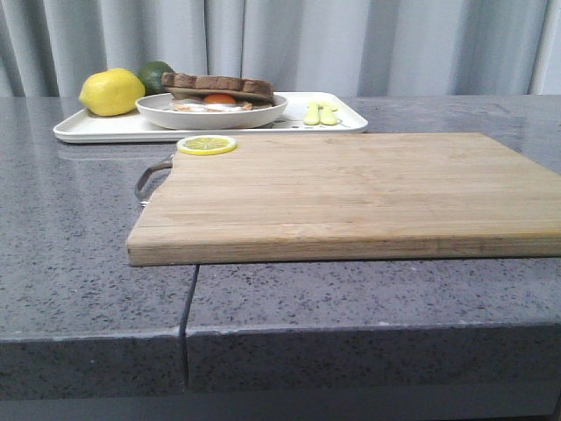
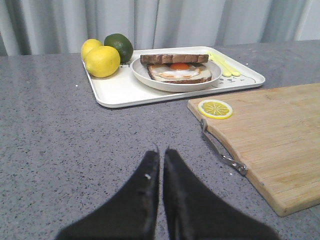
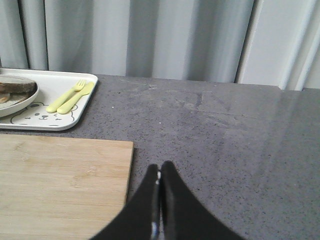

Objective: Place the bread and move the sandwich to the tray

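Sandwich [image 2: 176, 70] on tray [image 2: 120, 91], long axis crosswise; left pincer [image 2: 161, 155], right pincer [image 3: 159, 172] closed, empty

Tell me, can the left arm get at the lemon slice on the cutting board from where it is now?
Probably yes. The left gripper is shut over bare counter, and nothing stands between it and the lemon slice on the far left corner of the cutting board; it would need to open first.
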